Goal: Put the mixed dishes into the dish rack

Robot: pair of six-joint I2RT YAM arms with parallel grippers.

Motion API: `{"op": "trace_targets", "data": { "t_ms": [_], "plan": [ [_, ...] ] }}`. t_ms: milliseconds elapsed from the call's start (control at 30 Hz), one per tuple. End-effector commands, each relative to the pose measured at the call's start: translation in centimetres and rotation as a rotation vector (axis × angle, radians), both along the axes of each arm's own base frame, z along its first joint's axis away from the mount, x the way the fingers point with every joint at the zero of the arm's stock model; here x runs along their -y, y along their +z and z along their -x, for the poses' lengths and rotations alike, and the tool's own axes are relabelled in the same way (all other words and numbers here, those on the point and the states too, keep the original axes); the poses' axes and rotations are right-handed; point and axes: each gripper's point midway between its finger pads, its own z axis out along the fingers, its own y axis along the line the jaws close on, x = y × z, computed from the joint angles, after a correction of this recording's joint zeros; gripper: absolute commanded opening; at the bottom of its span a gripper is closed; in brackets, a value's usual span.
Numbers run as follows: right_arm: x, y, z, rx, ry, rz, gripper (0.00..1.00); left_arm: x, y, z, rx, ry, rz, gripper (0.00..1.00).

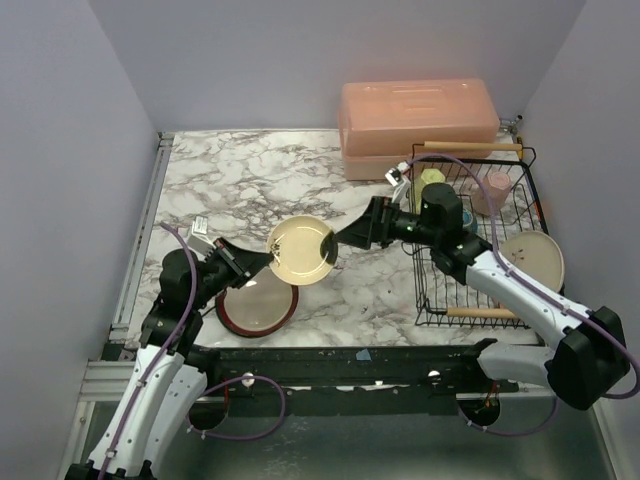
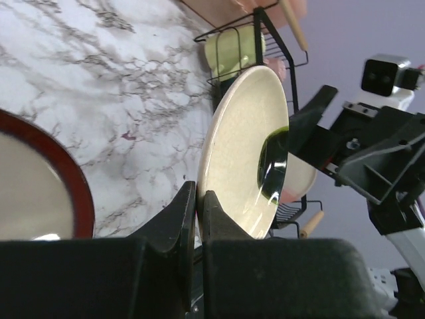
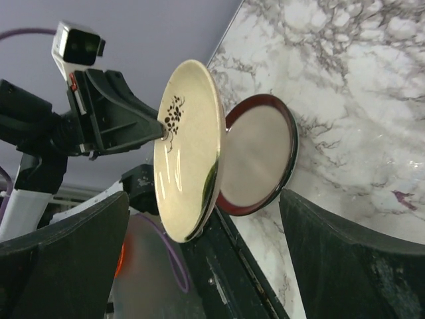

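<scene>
My left gripper (image 1: 262,258) is shut on the rim of a pale cream-yellow plate (image 1: 300,250) and holds it roughly level above the table; the left wrist view shows its fingers (image 2: 188,206) clamping the rim (image 2: 246,133). My right gripper (image 1: 338,238) is open at the plate's right edge, the plate (image 3: 186,133) showing between its spread jaws (image 3: 204,199). The maroon-rimmed plate (image 1: 257,305) lies flat below. The black wire dish rack (image 1: 425,290) holds the yellow-green mug (image 1: 432,180) and the pink cup (image 1: 497,190). The cream-and-pink plate (image 1: 535,258) leans at its right side. The teal bowl is mostly hidden by my right arm.
The salmon-pink lidded box (image 1: 415,120) stands behind the rack at the back right. A small white camera mount sits on my left wrist. Grey walls close in the left, back and right.
</scene>
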Motion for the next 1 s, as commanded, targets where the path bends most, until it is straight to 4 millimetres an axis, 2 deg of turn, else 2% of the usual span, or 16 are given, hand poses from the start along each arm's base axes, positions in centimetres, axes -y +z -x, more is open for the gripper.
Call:
{"op": "trace_targets", "data": {
  "t_ms": [0, 67, 200, 467, 567, 700, 967],
  "plan": [
    [-2.3, -0.4, 0.9, -0.008, 0.059, 0.020, 0.94, 2.0, 4.6, 0.8, 0.184, -0.158, 0.042, 0.00],
    [-3.3, -0.5, 1.7, -0.025, 0.100, -0.004, 0.89, 2.2, 4.7, 0.9, 0.194, -0.181, 0.042, 0.00],
    [-4.5, -0.2, 2.9, -0.067, 0.159, -0.073, 0.70, 2.4, 4.5, 1.1, 0.199, -0.199, 0.043, 0.00],
    [-4.5, 0.6, 3.5, -0.091, 0.169, -0.130, 0.27, 2.5, 3.4, 0.9, 0.173, -0.212, 0.021, 0.00],
    [-4.5, 0.4, 3.6, -0.110, 0.166, -0.133, 0.20, 2.7, 3.8, 0.8, 0.181, -0.227, 0.018, 0.00],
    [-4.3, 0.5, 3.6, -0.119, 0.155, -0.130, 0.01, 2.8, 3.8, 0.4, 0.142, -0.240, -0.013, 0.00],
    [-3.5, -0.1, 2.6, -0.103, 0.071, -0.055, 0.00, 4.1, 3.9, 0.1, 0.120, -0.364, -0.047, 0.31]
  ]
}}
